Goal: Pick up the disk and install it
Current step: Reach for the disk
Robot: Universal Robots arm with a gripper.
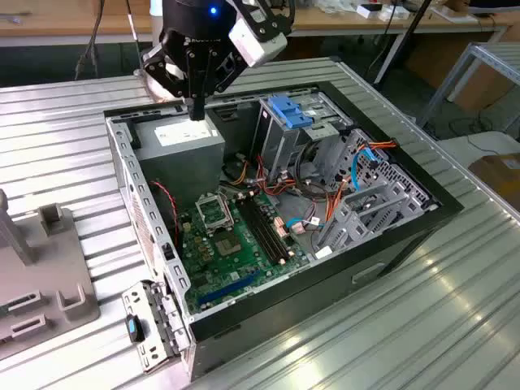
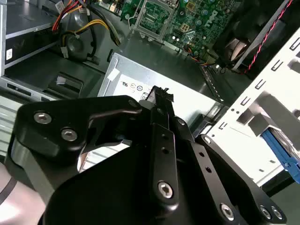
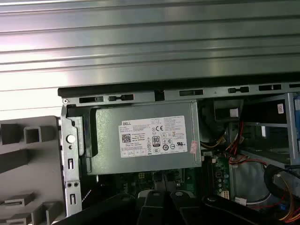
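My gripper (image 1: 197, 110) hangs over the back left corner of the open computer case (image 1: 422, 213), just above the grey power supply (image 1: 188, 140). Its black fingers look pressed together with nothing between them. In the second wrist view the gripper (image 2: 161, 94) points down at the power supply's white label (image 2: 140, 86). The disk is out of view. A blue plastic bracket (image 1: 288, 111) tops the silver drive cage (image 1: 280, 146) to the exterior view's right of the gripper.
The green motherboard (image 1: 236, 236) lies on the case floor, with orange and blue cables (image 1: 349, 175) beside the cage. A grey slotted fixture (image 1: 49, 276) stands on the ribbed metal table (image 1: 455, 325) to the exterior view's left. The case's side wall (image 1: 142, 211) rises next to the power supply.
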